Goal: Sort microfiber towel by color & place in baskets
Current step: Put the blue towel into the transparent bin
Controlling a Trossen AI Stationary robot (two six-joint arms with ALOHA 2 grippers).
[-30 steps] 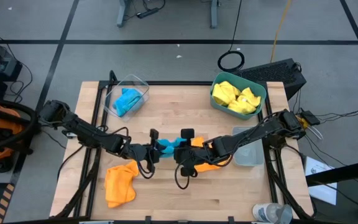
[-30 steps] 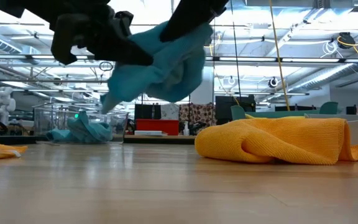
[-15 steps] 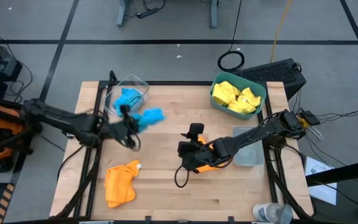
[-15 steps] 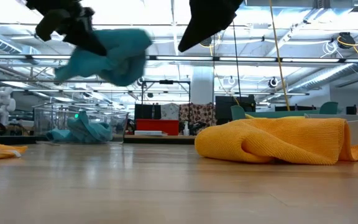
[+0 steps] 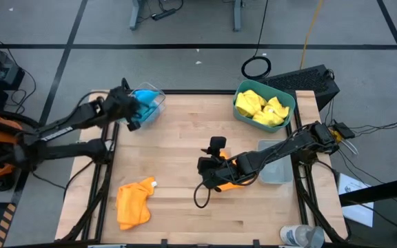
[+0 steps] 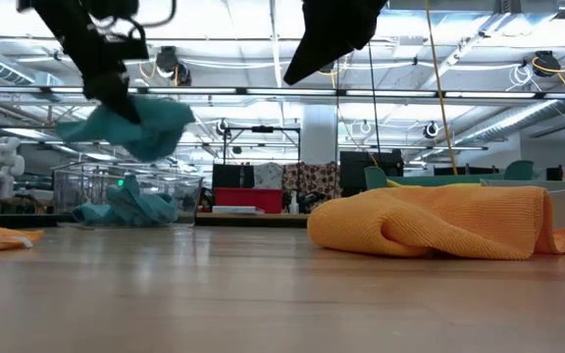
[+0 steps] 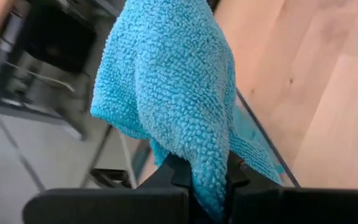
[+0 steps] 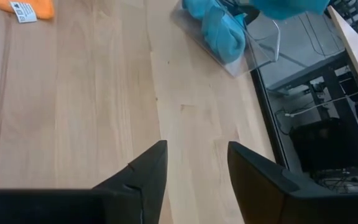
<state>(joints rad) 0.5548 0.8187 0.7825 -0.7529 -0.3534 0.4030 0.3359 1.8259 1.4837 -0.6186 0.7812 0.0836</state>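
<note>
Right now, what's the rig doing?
Sorting towels by color. The left gripper holds a blue towel over the clear basket, where another blue towel already lies. The right gripper is open above an orange towel mid-table. Both yellow towels are in the teal basket; a second orange towel lies loose.

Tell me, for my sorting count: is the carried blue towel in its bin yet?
Not yet: the left gripper holds the blue towel above the clear bin.

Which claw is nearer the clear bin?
Left. The left claw holds a blue towel right over the clear bin; the right claw is open over mid-table, by an orange towel.
</note>
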